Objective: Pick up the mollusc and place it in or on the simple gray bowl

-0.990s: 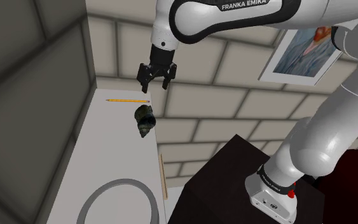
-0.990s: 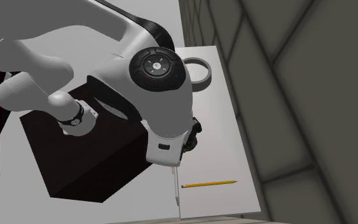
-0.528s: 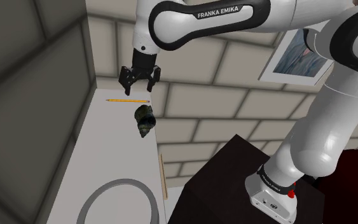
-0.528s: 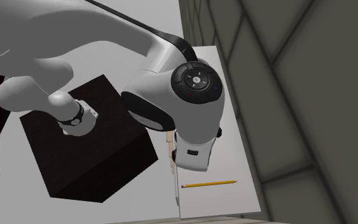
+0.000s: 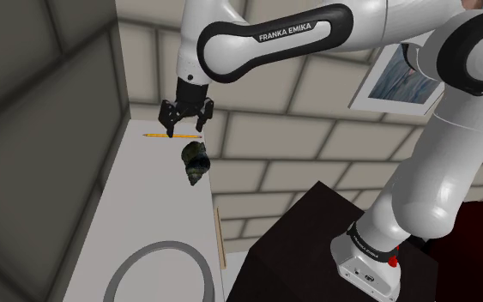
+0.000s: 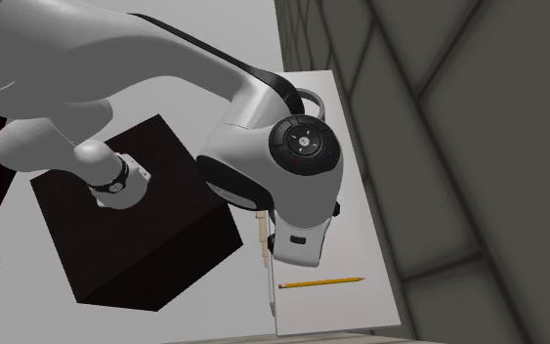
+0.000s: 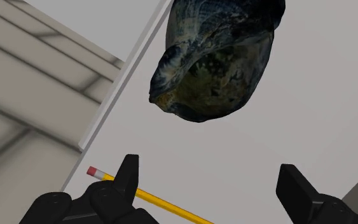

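**Desk:** Shoulder view, what have we got?

**Stringer:** The gripper (image 5: 185,129) hangs above the far end of the white surface (image 5: 145,206), fingers spread and empty. The shell (image 5: 195,161), dark and mottled, lies just below it near the surface's edge. A pencil (image 5: 172,135) lies beyond it and the bowl (image 5: 162,245) is well apart at the near end.

**Desk:** Second exterior view?

**Stringer:** The arm's wrist looms over the surface (image 6: 360,225). The shell probably lies under it, though I can't confirm that. The pencil (image 6: 321,282) lies in the open, and the rim of the bowl (image 6: 310,93) peeks out behind the arm.

**Desk:** Wrist view?

**Stringer:** The fingers (image 7: 128,175) stand wide apart, clasping nothing. The shell (image 7: 219,63) lies ahead of them, not between them, and the pencil (image 7: 165,205) runs under the gripper (image 7: 212,184).

**Desk:** How will it handle?

**Stringer:** By its looks it is stiff, light and lumpy, and likely to roll or slip. I'd close across the thick middle of the body, away from the tapered tip and thin lip.
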Robot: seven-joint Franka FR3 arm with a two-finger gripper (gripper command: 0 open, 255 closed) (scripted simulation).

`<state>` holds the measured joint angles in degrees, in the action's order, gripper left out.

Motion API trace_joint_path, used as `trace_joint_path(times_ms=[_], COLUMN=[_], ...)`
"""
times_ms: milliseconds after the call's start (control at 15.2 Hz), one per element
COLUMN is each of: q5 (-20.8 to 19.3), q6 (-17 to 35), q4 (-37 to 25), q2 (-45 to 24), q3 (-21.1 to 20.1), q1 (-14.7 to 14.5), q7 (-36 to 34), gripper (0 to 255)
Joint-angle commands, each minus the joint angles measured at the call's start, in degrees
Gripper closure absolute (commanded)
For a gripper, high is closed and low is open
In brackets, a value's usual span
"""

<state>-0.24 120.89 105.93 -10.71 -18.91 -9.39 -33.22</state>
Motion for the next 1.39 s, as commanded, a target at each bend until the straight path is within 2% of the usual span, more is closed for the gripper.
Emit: trace_joint_path(times_ms=[0, 198, 264, 858, 924, 1056, 1254, 1320], q5=[-0.02, -0.01, -0.01, -0.01, -0.01, 7.92, 19.59, 19.58], q6=[0.07, 0.06, 0.06, 0.06, 0.06, 2.4, 2.43, 3.19], q4=[0.02, 0.02, 0.02, 0.02, 0.02, 6.7, 14.22, 14.57], q2=[-0.04, -0.03, -0.03, -0.03, -0.03, 5.85, 13.14, 12.77], q3=[0.0, 0.0, 0.0, 0.0, 0.0, -0.69, 0.45, 0.57], q1=[0.0, 0.0, 0.0, 0.0, 0.0, 3.07, 5.94, 5.59], q7=[0.0, 0.0, 0.0, 0.0, 0.0, 10.77, 27.38, 27.36], gripper=[0, 0, 255, 255, 0, 0, 0, 0])
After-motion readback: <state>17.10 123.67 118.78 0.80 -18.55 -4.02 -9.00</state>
